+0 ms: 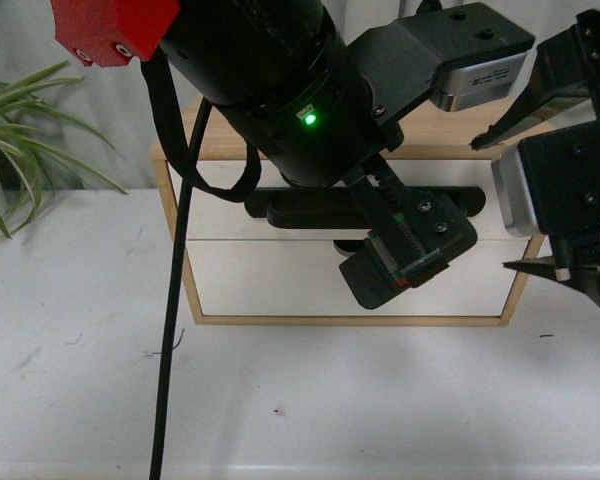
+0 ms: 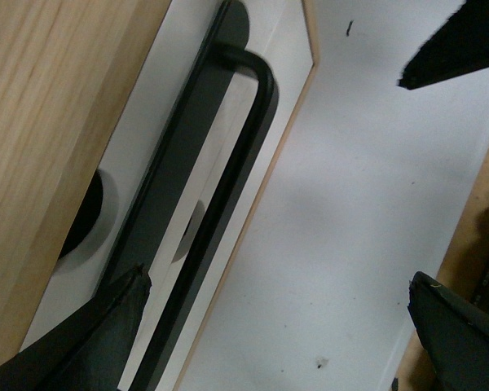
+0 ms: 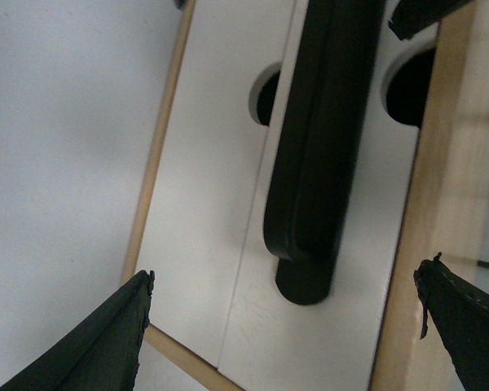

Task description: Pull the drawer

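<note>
The drawer (image 1: 225, 205) is the upper white front of a small wooden cabinet (image 1: 170, 200), shut flush, and carries a long black bar handle (image 1: 310, 207). My left gripper (image 1: 395, 225) hangs open in front of the handle's middle. From the left wrist, the handle (image 2: 228, 187) runs past one finger (image 2: 114, 326) while the open gripper (image 2: 277, 281) spans mostly bare table. My right gripper (image 1: 495, 205) stands open at the handle's right end. Seen from the right wrist, the handle's end (image 3: 310, 204) lies between the spread jaws of that gripper (image 3: 285, 273), untouched. A dark notch (image 3: 407, 90) shows at the drawer's top edge.
Below the drawer is a second white front (image 1: 280, 280) without a handle, its own notch (image 3: 265, 94) visible. The cabinet stands on a white table (image 1: 310, 400). A green plant (image 1: 20, 130) grows at the far left. A black cable (image 1: 170, 330) hangs from the left arm.
</note>
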Available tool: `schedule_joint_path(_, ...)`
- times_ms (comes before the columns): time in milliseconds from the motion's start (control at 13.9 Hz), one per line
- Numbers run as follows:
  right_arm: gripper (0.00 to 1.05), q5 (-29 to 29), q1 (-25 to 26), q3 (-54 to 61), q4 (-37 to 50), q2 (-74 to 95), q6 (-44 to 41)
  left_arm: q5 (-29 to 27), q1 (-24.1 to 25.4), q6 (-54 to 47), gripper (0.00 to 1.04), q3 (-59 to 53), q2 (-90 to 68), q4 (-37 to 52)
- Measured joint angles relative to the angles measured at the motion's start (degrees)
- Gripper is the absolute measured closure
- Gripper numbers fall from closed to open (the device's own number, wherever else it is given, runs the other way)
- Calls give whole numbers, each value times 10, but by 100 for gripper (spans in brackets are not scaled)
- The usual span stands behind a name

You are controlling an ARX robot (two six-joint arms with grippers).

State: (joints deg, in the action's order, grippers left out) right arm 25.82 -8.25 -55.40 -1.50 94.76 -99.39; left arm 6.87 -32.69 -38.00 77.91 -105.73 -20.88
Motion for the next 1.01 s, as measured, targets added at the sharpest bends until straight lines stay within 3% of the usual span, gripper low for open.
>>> schedule_joint_path(576, 6, -18, -31, -12, 7, 54, -2, -15, 25, -9, 7, -9, -28, 31)
schedule_joint_path(1007, 6, -37, -38, -32, 28, 102, -3, -13, 14, -9, 7, -19, -61, 66)
